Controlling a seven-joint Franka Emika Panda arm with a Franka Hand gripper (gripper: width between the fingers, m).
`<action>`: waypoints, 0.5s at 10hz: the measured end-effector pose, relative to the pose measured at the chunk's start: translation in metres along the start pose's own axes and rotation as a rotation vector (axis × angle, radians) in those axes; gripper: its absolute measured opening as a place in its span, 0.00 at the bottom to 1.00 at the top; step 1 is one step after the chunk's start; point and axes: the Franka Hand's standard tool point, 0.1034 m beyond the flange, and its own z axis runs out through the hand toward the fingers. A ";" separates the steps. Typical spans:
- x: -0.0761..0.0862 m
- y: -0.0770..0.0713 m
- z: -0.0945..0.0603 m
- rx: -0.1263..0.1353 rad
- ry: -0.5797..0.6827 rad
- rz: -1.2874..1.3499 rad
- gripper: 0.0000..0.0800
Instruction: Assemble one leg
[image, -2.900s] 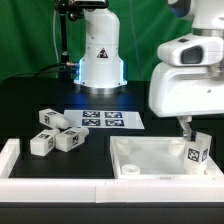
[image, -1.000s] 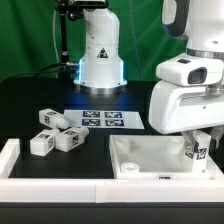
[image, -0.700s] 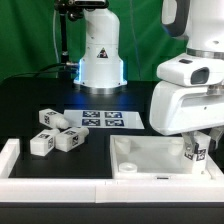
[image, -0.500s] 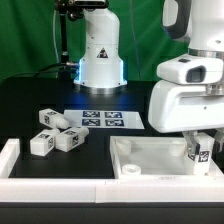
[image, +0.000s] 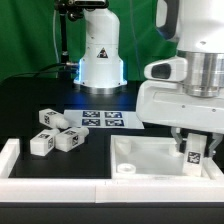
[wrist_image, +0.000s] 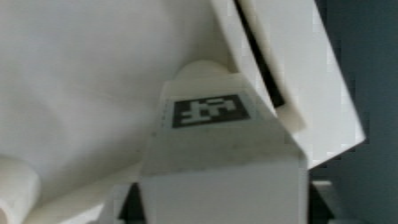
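A leg (image: 195, 156), a stubby white block with tag markers, stands upright in the exterior view's right corner of the large white rimmed panel (image: 148, 156). My gripper (image: 195, 148) is down over it, one finger on each side, shut on it. In the wrist view the leg (wrist_image: 210, 110) fills the middle with one tag showing, the gripper (wrist_image: 224, 206) straddles it, and the panel's rim (wrist_image: 285, 60) runs beside it. Three more legs (image: 50, 119) (image: 41, 143) (image: 68, 139) lie loose at the exterior view's left.
The marker board (image: 103, 119) lies on the black table behind the panel. The robot base (image: 100, 60) stands at the back. A white rail (image: 10, 160) borders the front and left of the table.
The gripper, first above the standing leg, came down around it. In the last half second the hand shifted toward the exterior view's left, and the leg moved slightly with it.
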 end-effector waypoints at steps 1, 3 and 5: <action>-0.003 -0.007 -0.001 -0.009 0.033 -0.042 0.37; 0.000 0.001 -0.001 -0.025 0.032 0.076 0.37; 0.001 0.004 -0.001 -0.033 0.033 0.077 0.37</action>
